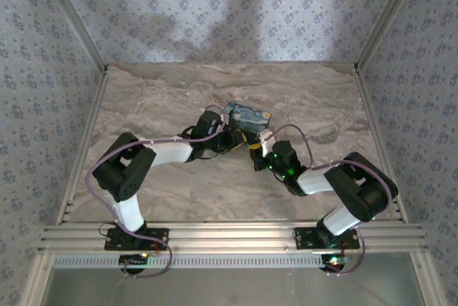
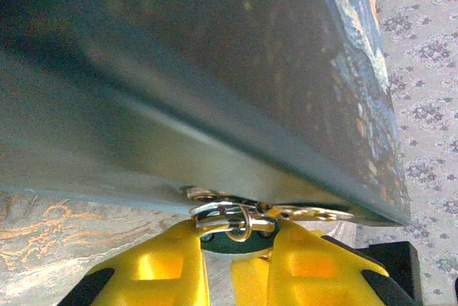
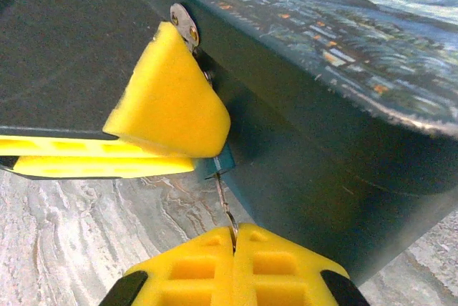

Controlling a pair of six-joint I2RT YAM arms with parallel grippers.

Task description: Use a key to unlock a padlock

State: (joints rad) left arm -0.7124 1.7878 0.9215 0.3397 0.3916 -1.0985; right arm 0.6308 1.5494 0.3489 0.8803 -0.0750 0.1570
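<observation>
Flowered wallpaper walls (image 1: 215, 6) close in a marble-patterned worktop (image 1: 179, 177), and both arms reach to the middle of it, where a blue tin (image 1: 247, 115) with a night-sky picture on its lid sits. The two hands meet at the tin's near side.

The left hand (image 2: 240, 234) is clenched on the padlock (image 3: 217, 165), a tiny bluish thing tucked against the tin's wall just below a small riveted latch plate (image 3: 182, 21). I take this grip to be a brace, keeping the lock from swinging. A cluster of silvery rings (image 2: 229, 214) sits just above those yellow fingers.

The right hand (image 3: 233, 238) is pinched tight on a thin metal strip running up into the lock's underside, which I judge to be the key (image 3: 223, 202) seen edge-on. Held in line like that, it looks seated and ready to turn. I cannot tell whether the shackle has sprung.

The tin's lid is down, so its contents are hidden.
</observation>
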